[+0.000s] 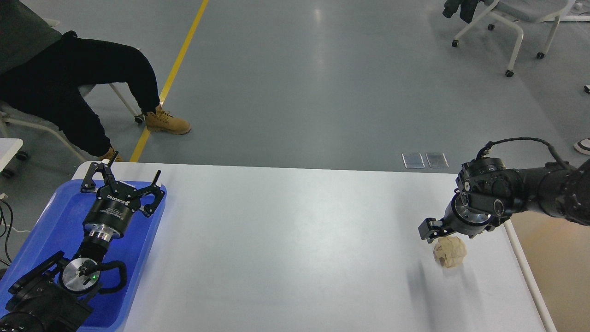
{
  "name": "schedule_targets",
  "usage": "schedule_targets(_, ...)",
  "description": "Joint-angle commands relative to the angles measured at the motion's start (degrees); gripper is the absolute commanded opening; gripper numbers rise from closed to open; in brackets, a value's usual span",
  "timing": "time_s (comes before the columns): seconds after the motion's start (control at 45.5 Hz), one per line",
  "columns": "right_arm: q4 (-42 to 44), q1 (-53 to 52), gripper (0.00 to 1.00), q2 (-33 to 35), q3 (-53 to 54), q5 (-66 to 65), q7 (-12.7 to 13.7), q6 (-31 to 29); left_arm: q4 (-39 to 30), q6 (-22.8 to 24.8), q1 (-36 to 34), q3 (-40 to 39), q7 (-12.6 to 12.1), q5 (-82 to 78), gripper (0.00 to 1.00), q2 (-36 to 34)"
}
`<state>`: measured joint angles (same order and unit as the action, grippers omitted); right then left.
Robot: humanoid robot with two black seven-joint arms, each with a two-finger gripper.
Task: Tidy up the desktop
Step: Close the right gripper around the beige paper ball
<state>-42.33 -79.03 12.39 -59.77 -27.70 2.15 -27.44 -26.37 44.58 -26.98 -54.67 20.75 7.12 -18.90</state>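
The white desktop (pixel 286 240) fills the lower view. A crumpled beige paper ball (pixel 450 251) lies on it near the right edge. My right gripper (pixel 445 234) hangs low right over the ball, jaws spread. One finger (pixel 428 229) shows just left of and above the ball, and the other is hidden behind the wrist. It holds nothing. My left gripper (pixel 135 167) is open and empty above the far end of the blue tray (pixel 55 216) at the left edge.
A cream-rimmed beige bin (pixel 560 263) stands against the desktop's right edge, next to the ball. A seated person's legs and tan boots (pixel 167 122) are beyond the far left corner. Office chairs (pixel 502 18) stand on the floor far right.
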Motion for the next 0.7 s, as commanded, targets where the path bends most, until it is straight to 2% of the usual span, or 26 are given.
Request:
schedule_targets(0.0,1.72,1.78,1.0,-0.79,0.09,-0.6,0.05,1.17,0.0,-0.02,0.0,0.0,0.0,0.0,0.99,0.0)
schedule_targets(0.242,2.86,3.27,1.0,-0.96,0.09,-0.6,0.05,2.22,0.0,-0.02,0.0,0.0,0.0,0.0,0.99,0.0)
schedule_targets(0.351,4.97,5.82,1.0,-0.96,0.0,-0.68,0.05,4.06,0.0,-0.02,0.0,0.0,0.0,0.0,0.99,0.0)
schedule_targets(0.681,10.51,10.48,1.0,-1.4,0.09,-2.62,0.05,4.24,0.0,0.07,0.0,0.0,0.0,0.0,0.99,0.0)
